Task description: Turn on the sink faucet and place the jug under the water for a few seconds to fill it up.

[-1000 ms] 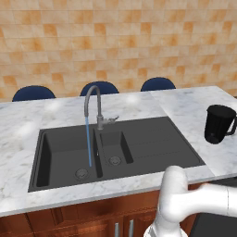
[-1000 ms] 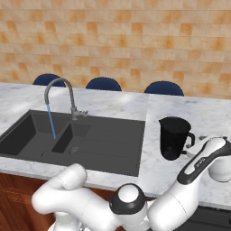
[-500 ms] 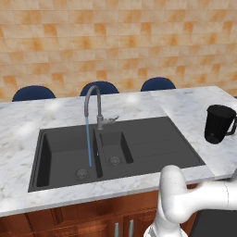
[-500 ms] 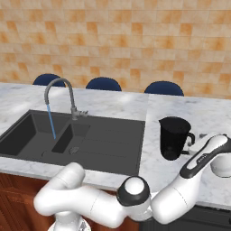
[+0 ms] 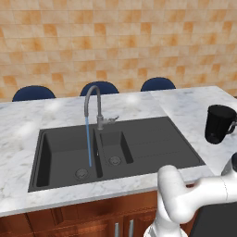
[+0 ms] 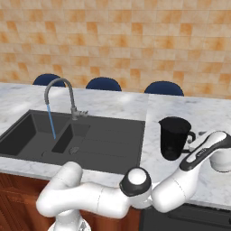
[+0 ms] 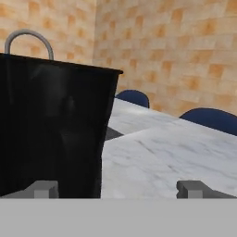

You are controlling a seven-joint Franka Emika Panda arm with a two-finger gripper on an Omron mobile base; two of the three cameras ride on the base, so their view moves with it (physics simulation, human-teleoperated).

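— Water (image 5: 88, 141) status?

— Running. A thin blue stream drops from the faucet (image 5: 95, 107) spout into the left basin of the sink (image 5: 152, 141), landing near the round drain. The right base view shows the same stream (image 6: 51, 122) falling from the faucet (image 6: 63, 97) into the sink (image 6: 113, 140).

— Where's the jug?

— Upright on the marble counter (image 5: 28, 127), right of the sink and well apart from the faucet. It sits at the right edge of the left base view (image 5: 219, 123). From the other side it stands just past the sink's drainboard end, handle pointing right (image 6: 173, 137).

— And the gripper?

— Just beside the jug, on its handle side, low over the counter. In the hand view the gripper (image 7: 118, 189) has its two tips spread wide, nothing between them. The jug (image 7: 53, 129) looms large on the left of that view, with the left tip in front of its wall; whether it touches I can't tell.

— Anything behind?

— Three blue chair backs (image 5: 100, 87) beyond the counter, and an orange tiled wall (image 5: 120, 41).
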